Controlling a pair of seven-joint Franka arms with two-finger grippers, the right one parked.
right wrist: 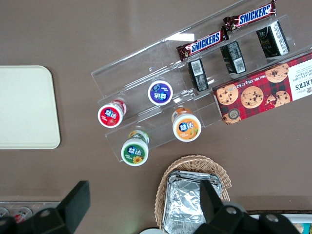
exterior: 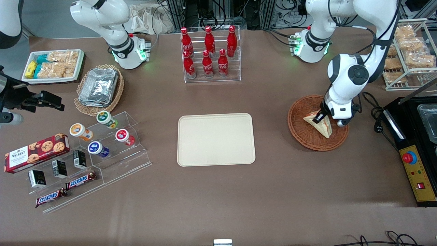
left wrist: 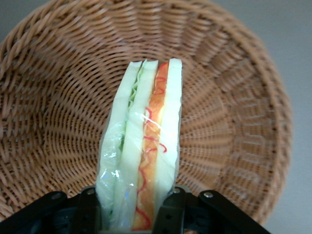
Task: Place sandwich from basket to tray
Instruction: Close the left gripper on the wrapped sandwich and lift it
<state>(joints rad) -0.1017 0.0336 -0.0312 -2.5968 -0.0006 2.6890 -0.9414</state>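
1. Here, the cream tray (exterior: pixel 216 139) lies flat mid-table with nothing on it
2. The reddish wicker basket (exterior: pixel 300 131), toward the working arm's end, holds the sandwich (exterior: pixel 319 123)
3. The gripper (exterior: pixel 321 118) sits in the basket, fingers (left wrist: pixel 170 212) closed against the sandwich's bread faces

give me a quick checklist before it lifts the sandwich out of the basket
1. Claw down in the basket: ok.
2. Fingers on both sides of the sandwich, pressing its wrapped faces: ok.
3. Sandwich lifted off the basket floor: cannot tell; it still sits within the rim.
4. Tray surface bare, ready for the drop: ok.
5. Table between basket and tray free of objects: ok.
6. Grip firm enough on the slippery wrap: cannot tell.
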